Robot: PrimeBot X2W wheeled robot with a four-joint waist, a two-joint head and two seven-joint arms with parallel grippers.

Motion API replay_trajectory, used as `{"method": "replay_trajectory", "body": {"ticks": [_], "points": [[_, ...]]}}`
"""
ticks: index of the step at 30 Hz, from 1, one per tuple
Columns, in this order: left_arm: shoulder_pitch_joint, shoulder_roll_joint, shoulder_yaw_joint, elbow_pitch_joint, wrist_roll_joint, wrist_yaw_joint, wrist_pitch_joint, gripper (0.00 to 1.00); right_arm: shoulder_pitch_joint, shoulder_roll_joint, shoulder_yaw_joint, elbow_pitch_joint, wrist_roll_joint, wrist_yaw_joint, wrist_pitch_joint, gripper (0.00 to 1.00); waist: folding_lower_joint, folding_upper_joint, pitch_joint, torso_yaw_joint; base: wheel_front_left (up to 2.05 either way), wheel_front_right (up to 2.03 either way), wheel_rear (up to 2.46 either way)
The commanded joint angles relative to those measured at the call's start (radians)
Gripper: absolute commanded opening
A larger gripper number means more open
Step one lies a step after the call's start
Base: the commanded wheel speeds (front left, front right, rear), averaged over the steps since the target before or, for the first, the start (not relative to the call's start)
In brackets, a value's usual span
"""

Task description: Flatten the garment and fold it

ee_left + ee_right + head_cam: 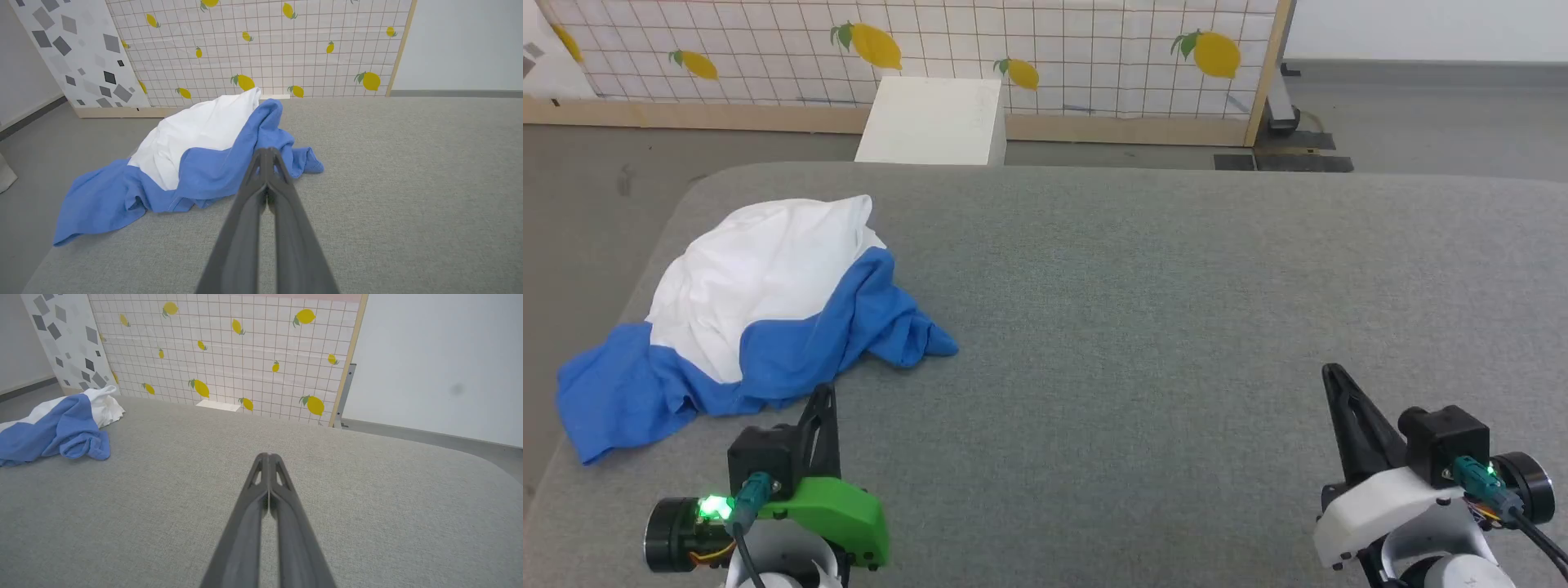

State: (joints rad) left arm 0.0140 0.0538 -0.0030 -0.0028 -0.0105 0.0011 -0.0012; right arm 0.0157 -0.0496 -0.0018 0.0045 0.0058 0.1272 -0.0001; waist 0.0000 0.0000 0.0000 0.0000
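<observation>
shirt (760,286) lies bunched on my left, both jaws closed and empty; i'd open them, pinch blue edges, spread it flat.

left claw (825,395): closed; both dark fingers pressed flat together, nothing between them.
left claw position: just above the green wrist cover (840,508), fingers pointing away from the robot.
right claw (1333,374): closed; fingertips meeting, nothing between them.
right claw position: well to the right of the green wrist cover, about level with it, fingers leaning left.
right wrist: white wrist cover (1376,500) at the finger base.
</observation>
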Motion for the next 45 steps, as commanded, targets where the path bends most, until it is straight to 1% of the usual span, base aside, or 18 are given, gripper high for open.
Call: {"method": "replay_trajectory", "body": {"ticks": [1, 34, 35, 45], "points": [[-0.014, -0.004, 0.003, 0.003, 0.010, -0.001, 0.001, 0.00, -0.016, -0.001, 0.002, -0.005, -0.006, 0.003, 0.000, 0.00, 0.0000, 0.0000, 0.000, 0.000, 0.00, 0.00, 0.00], [-0.014, -0.004, 0.003, 0.003, 0.010, -0.001, 0.001, 0.00, -0.016, -0.001, 0.002, -0.005, -0.006, 0.003, 0.000, 0.00, 0.0000, 0.0000, 0.000, 0.000, 0.00, 0.00, 0.00], [0.001, 0.000, -0.001, 0.000, 0.000, 0.000, 0.000, 1.00, 0.000, 0.000, -0.001, 0.001, 0.001, 0.000, 0.000, 1.00, 0.0000, 0.0000, 0.000, 0.000, 0.00, 0.00, 0.00], [0.007, 0.000, -0.004, -0.002, -0.006, 0.001, -0.015, 1.00, 0.001, 0.000, -0.017, 0.006, 0.014, 0.000, -0.015, 1.00, 0.0000, 0.0000, 0.000, 0.001, 0.00, 0.00, 0.00]]}}
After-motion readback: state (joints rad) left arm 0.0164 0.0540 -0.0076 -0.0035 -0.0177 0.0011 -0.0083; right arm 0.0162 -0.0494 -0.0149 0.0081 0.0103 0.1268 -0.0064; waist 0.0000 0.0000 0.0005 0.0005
